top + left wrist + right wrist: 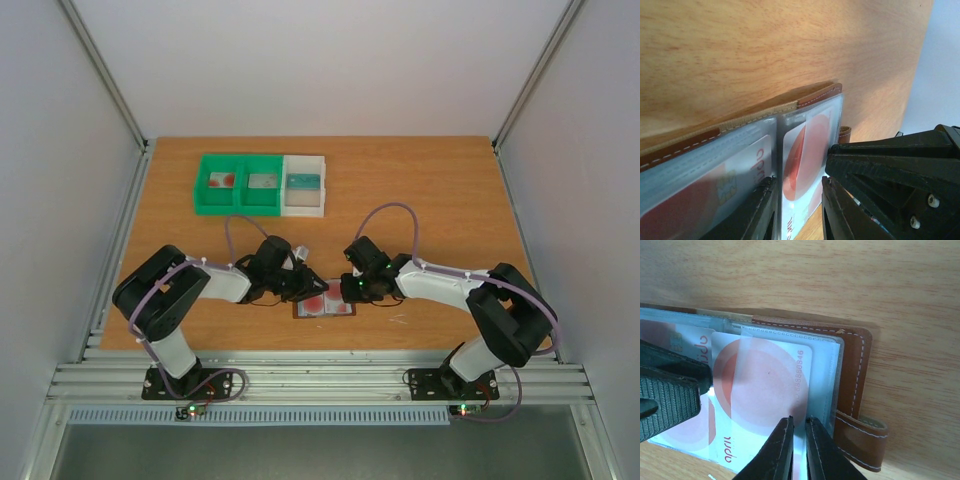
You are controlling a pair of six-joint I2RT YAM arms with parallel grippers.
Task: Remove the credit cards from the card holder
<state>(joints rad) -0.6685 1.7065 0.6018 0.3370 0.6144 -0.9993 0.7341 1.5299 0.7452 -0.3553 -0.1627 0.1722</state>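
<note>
Surface: wooden table (430,200). The card holder (324,303) lies open at its near edge. Left gripper (797,212): jaws part-open, tips on the holder's left sleeves. Right gripper (799,440): jaws narrow at the edge of a red-and-white credit card (765,385) in the holder's right sleeve. Cannot tell if it grips.

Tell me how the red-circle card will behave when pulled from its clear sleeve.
The card looks thin, flat and glossy, so probably stiff but slippery. The clear sleeve lies snug over it and may drag. The small flat card holder could slide along too.
</note>
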